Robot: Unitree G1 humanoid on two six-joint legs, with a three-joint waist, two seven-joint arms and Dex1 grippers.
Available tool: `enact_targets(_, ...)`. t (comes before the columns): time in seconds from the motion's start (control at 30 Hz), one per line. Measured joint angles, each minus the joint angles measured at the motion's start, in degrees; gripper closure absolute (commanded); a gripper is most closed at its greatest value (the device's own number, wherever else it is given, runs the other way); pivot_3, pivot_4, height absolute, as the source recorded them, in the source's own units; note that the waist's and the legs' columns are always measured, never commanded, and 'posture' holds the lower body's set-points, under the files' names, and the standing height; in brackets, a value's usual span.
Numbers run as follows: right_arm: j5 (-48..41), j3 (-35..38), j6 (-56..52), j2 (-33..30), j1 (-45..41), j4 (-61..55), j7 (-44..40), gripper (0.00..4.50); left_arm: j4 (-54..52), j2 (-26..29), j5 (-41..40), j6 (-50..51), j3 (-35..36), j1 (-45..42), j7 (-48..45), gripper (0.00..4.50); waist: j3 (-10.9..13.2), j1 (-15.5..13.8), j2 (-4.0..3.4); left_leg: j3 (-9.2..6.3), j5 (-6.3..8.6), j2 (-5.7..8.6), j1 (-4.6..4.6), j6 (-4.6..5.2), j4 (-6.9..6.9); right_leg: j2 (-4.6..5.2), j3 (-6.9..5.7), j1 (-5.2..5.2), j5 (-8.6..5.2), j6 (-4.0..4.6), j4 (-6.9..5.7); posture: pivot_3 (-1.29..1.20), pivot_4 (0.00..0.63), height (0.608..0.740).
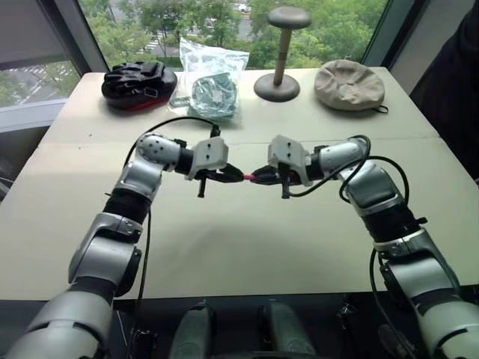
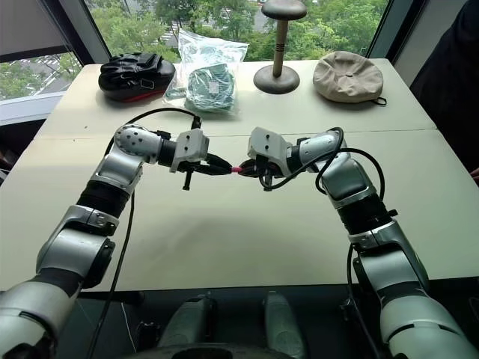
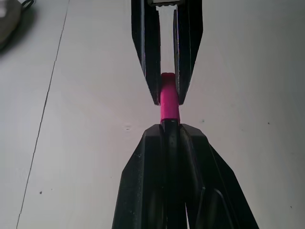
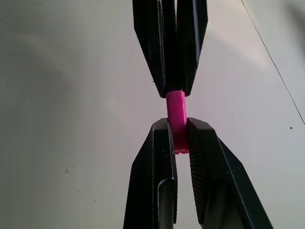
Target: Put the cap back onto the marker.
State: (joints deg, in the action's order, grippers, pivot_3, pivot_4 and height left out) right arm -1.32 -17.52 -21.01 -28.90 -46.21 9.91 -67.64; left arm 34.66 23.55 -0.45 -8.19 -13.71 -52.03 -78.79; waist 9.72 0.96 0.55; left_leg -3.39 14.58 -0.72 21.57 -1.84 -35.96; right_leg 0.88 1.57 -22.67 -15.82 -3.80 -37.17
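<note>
Grippers meet above the bench (image 1: pixel 224 247): right gripper (image 4: pixel 178 136) pinches the cap (image 4: pixel 176 112); left gripper (image 3: pixel 170 128) clamps, seemingly, the hidden marker.

Cap (image 4: pixel 177 119): small pink cylinder, held level in air above table between two grippers facing tip to tip. One end pinched between right gripper's (image 4: pixel 180 138) fingers, other end butting against left gripper's (image 3: pixel 170 125) closed tips. Marker (image 1: pixel 224 176): thin black stick, clamped along left gripper, body mostly hidden; cap sits at its tip end.
</note>
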Motion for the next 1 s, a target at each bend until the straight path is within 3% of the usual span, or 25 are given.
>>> enact_targets(0.6, 5.23, -1.16, -4.03, 2.87, -2.31, -0.04, 1.33, 4.48, 0.59, -0.27, 4.72, -4.2, 2.08, 0.27, 1.7, 4.5, 0.0, 0.01, 0.0, -0.01, 0.0, 0.0, -0.01, 0.0, 0.0, 0.0, 0.0, -0.01, 0.0, 0.0, -0.02, 0.0, 0.15, 0.74)
enact_targets(1.0, 5.21, -0.7, 3.55, -2.18, -2.73, 0.32, -2.78, 4.48, 0.01, -2.79, 2.64, -3.91, 3.41, 1.49, 2.79, 4.5, 0.0, 0.1, 0.0, 0.01, 0.0, 0.0, -0.01, 0.0, -0.01, 0.01, 0.0, -0.01, 0.0, 0.0, -0.02, 0.0, 0.15, 0.74)
